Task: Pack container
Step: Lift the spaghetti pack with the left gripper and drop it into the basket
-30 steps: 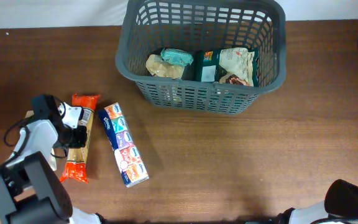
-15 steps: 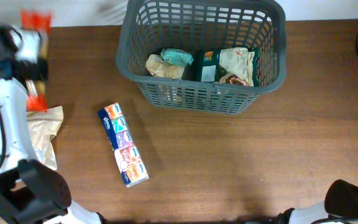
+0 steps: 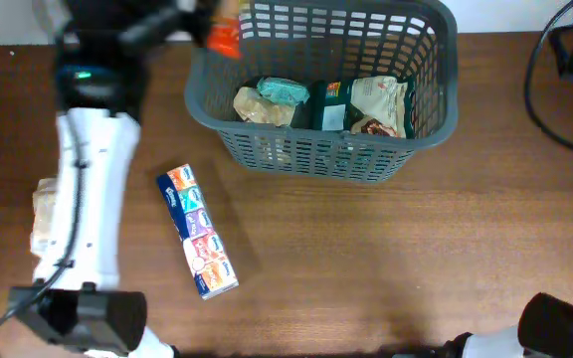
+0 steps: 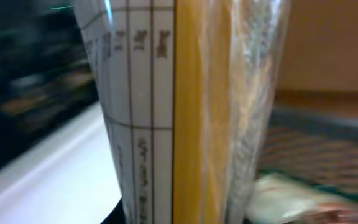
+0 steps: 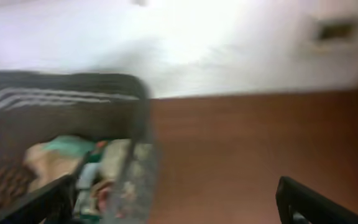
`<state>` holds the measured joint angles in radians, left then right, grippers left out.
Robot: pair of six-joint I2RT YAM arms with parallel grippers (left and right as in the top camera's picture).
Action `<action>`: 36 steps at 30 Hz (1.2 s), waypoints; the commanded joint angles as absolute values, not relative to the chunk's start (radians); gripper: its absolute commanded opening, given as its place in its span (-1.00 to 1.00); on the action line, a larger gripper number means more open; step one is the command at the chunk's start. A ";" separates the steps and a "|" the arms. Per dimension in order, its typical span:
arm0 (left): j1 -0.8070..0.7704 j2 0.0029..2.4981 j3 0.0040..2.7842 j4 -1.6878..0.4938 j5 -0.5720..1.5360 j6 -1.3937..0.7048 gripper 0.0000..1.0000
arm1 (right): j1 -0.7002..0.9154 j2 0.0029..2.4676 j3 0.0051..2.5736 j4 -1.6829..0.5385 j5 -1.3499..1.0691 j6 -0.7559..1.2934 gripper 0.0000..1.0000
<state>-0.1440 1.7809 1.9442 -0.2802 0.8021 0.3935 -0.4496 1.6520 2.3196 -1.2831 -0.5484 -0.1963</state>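
**Entry: packing of basket, state of progress**

- **Basket** (image 3: 316,159): dark grey, slotted sides. Stands upright on the far middle of the surface (image 3: 386,259). It is partly filled, with plenty of room left above the contents.
- **Already inside:** a beige bag (image 3: 259,107) at the left with a teal packet (image 3: 285,91) touching it. A dark green packet (image 3: 331,104) sits in the middle and a white-and-green bag (image 3: 381,99) at the right. All lie along the near wall.
- **In transit:** a long packet (image 3: 224,35) with orange ends and a clear and yellow wrapper. It is held in the air at the basket's far-left corner, over or just beside the rim; motion blur hides which. It is not yet released.
- **Left tool** (image 3: 189,18): clamped on the long packet, which fills the left wrist view. The arm reaches up the left side of the surface.
- **Right tool** (image 5: 179,208): fingers wide apart and holding nothing, off to the basket's right and facing it.
- **Not yet packed:** a multi-coloured tissue pack (image 3: 198,233) lies flat, near the basket's left front corner but apart from it. A pale bag (image 3: 46,214) lies at the far left edge, partly hidden by the left arm.
- **Assessment:** roughly two-thirds done. Four items are in and one is on its way. Two more remain to be picked up, both on the left arm's side.
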 commanded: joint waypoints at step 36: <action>-0.277 1.776 2.171 -0.877 -0.120 0.929 1.00 | -0.452 1.311 2.325 -1.352 -0.311 -0.223 0.98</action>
<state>-0.2821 1.8713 2.1414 -0.8639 -0.0807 0.9070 -0.4496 1.3403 2.3241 -1.3392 -0.5594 -0.2955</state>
